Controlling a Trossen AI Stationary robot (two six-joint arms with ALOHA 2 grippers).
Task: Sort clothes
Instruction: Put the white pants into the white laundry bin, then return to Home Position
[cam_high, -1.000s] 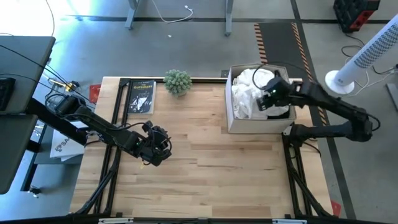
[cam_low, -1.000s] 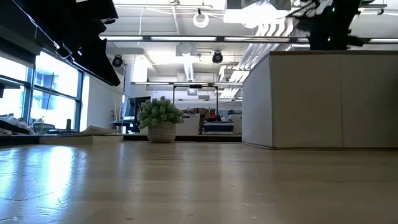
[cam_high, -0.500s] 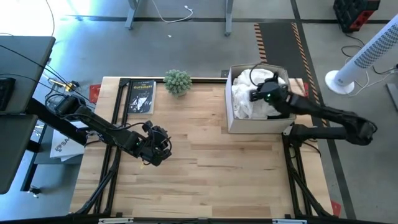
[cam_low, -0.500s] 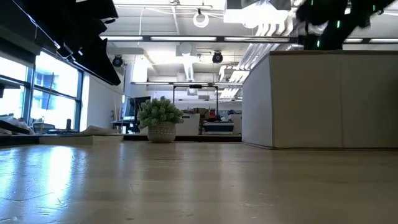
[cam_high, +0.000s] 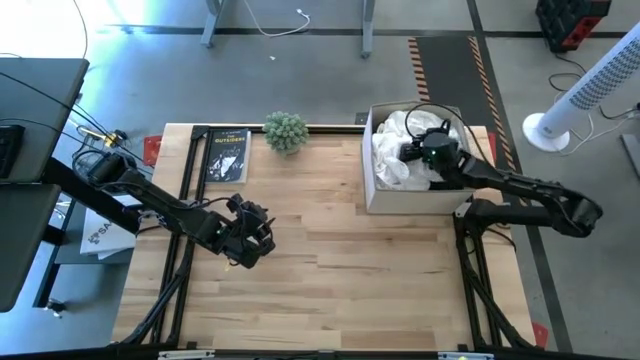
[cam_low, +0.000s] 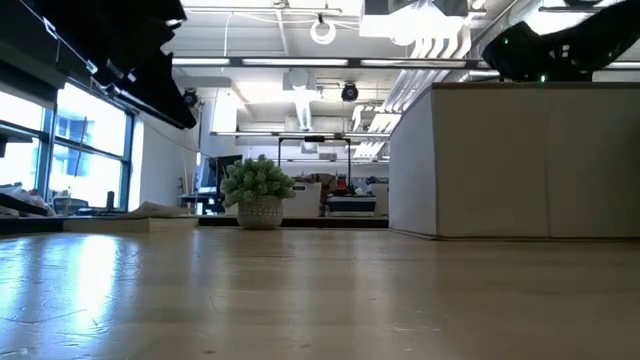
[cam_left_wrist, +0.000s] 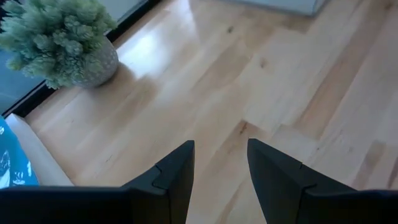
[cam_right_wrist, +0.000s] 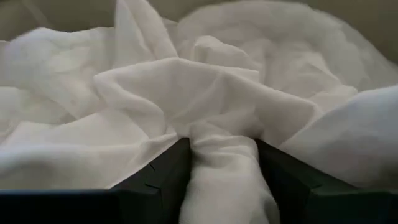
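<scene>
Right gripper (cam_high: 412, 153): down inside the white box (cam_high: 415, 203) at the table's far right corner, its two dark fingers (cam_right_wrist: 163, 177) pinching a fold of white cloth.
Clothes (cam_high: 395, 150): a heap of plain white garments, crumpled, filling the box; only white fabric shows.
Cloth against the claw: in the right wrist view the white clothes (cam_right_wrist: 205, 106) rise in a ridge straight ahead of the fingers, and one thick fold runs back between them, touching both inner faces.
Left gripper (cam_high: 255, 238): hangs over bare wood at the left middle of the table (cam_high: 330, 260), well apart from the box and the clothes.
Left fingers (cam_left_wrist: 171, 174): spread, a gap between them, bare planks showing through it.
Plant (cam_high: 286, 131): small green bush in a pale pot, at the far edge of the table, between the book and the box.
Book (cam_high: 226, 156): black with yellow lettering, flat at the far left corner.
Low view: the box wall (cam_low: 520, 160) stands at right, a dark arm above its rim.
</scene>
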